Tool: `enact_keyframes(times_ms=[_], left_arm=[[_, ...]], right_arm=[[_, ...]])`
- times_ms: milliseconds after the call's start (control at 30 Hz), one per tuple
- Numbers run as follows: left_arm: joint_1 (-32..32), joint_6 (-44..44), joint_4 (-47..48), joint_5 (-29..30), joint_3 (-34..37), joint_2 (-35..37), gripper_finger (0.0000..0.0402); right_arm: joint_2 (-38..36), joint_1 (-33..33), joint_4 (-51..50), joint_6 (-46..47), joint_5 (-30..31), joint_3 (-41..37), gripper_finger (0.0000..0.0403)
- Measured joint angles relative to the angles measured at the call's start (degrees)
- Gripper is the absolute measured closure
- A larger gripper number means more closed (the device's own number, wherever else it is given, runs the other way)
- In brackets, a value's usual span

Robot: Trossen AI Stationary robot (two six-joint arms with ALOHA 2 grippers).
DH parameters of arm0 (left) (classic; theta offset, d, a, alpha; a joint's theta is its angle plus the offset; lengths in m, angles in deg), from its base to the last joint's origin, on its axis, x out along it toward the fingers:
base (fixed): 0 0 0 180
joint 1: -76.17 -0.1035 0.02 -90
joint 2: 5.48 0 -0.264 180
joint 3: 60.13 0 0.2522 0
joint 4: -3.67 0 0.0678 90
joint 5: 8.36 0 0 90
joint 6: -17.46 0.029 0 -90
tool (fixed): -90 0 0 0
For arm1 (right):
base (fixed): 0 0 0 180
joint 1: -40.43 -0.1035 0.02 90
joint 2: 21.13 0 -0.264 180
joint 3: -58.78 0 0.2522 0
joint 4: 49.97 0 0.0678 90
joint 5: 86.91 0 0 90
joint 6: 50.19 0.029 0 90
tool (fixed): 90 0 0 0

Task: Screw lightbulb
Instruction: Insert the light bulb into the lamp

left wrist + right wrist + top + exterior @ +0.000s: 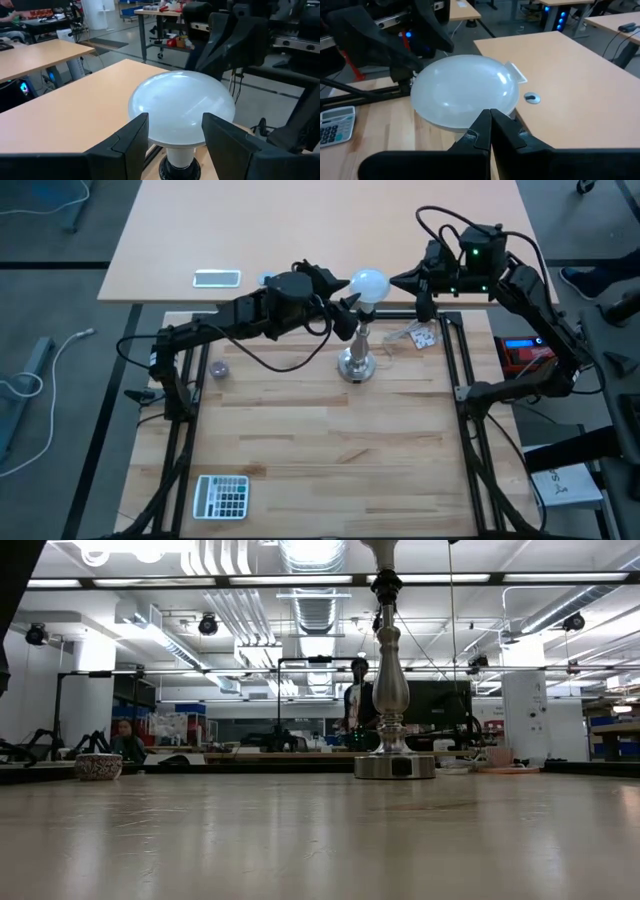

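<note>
Wooden table (300, 430), high view: the lightbulb (368, 283) sits atop the stand (357, 350), between the left gripper (345, 308) and the right gripper (405, 280). Left wrist view: spread fingers (125, 142) flank the globe, apparently not gripping. Right wrist view: clenched fingers (480, 130) rest just before it. Step in hand: regrasping between turns. Next: pinch, then rotate.

1. You have one lightbulb (368, 283), sitting between the spread jaws of the left gripper (347, 302).
2. You have one silver metal stand (357, 358), directly below those jaws.
3. You have two grippers: the left, and the right gripper (398, 280), whose jaws are pressed together just beside the bulb.
4. You have one calculator (221, 496), well apart from both jaws.
5. You have one phone (217, 278), lying on the tan table (300, 220) beyond the left jaws.
</note>
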Motion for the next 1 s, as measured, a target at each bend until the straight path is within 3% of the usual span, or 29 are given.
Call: enact_keyframes(times_ms=[500,1000], left_arm=[[-2.1,0.5,-0.6,0.4,0.0,-0.1,0.0223],[-0.6,0.0,-1.1,0.1,-1.1,0.2,0.0223]], right_arm=[[-0.2,-0.1,-1.8,2.8,-5.8,0.0,0.0403],[-1.2,0.0,2.1,3.5,-1.8,0.5,0.0403]])
